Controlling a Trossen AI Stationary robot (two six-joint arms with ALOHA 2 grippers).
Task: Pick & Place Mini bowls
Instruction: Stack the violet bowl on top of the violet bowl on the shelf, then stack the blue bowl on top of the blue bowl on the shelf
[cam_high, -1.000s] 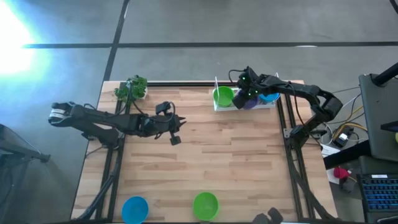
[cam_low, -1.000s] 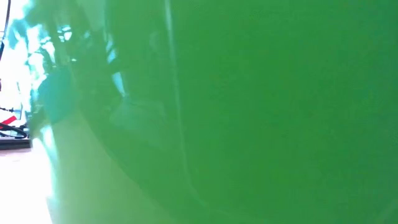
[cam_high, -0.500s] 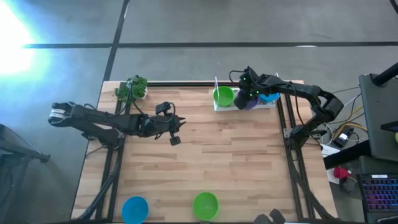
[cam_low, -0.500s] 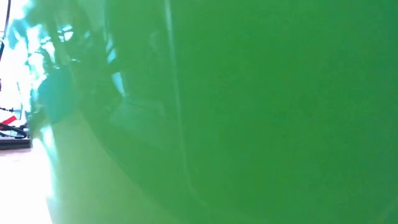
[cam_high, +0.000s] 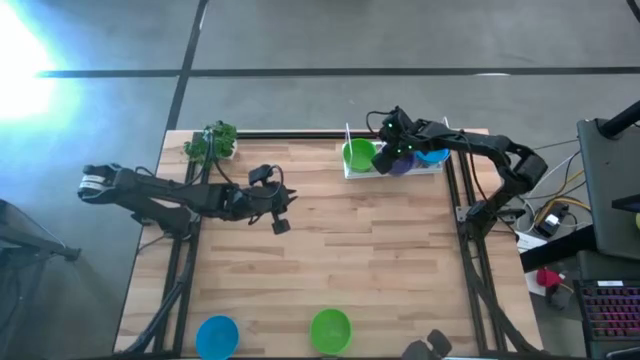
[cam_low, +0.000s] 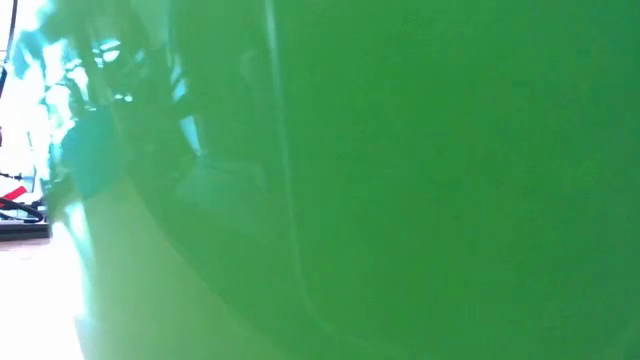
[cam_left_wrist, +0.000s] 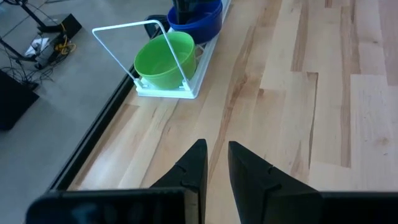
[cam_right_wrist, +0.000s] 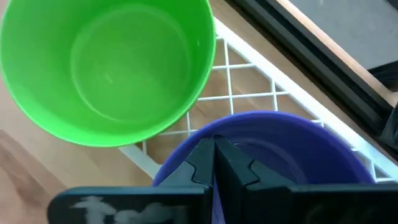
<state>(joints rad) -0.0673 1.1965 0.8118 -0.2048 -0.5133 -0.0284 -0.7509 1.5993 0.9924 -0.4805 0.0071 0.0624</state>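
A white wire rack (cam_high: 440, 168) stands at the table's far right edge. In it sit a bright green mini bowl (cam_high: 358, 155), a purple mini bowl (cam_high: 402, 166) and a blue mini bowl (cam_high: 435, 156), all mouth up. My right gripper (cam_high: 392, 150) hangs over the rack, shut on the purple bowl (cam_right_wrist: 298, 149), next to the green one (cam_right_wrist: 109, 68). My left gripper (cam_high: 281, 212) hovers over the table's left middle, fingers slightly open (cam_left_wrist: 216, 163) and holding nothing. A blue bowl (cam_high: 217, 335) and a green bowl (cam_high: 330, 330) stand at the near edge. My right gripper has the purple bowl's rim (cam_right_wrist: 186, 148) on the side nearest the green bowl, with a sliver of the purple wall showing between the shut fingers. The fingers come steeply from above. The bowl sits mouth up inside the rack; whether it rests on the wires is hidden.
A leafy green toy plant (cam_high: 212, 142) stands at the far left corner. The rack's upright wire handle (cam_left_wrist: 134, 37) rises beside the green bowl. The near green bowl (cam_low: 400, 180) fills the low view. Bare wood (cam_high: 350, 260) spreads across the table's middle.
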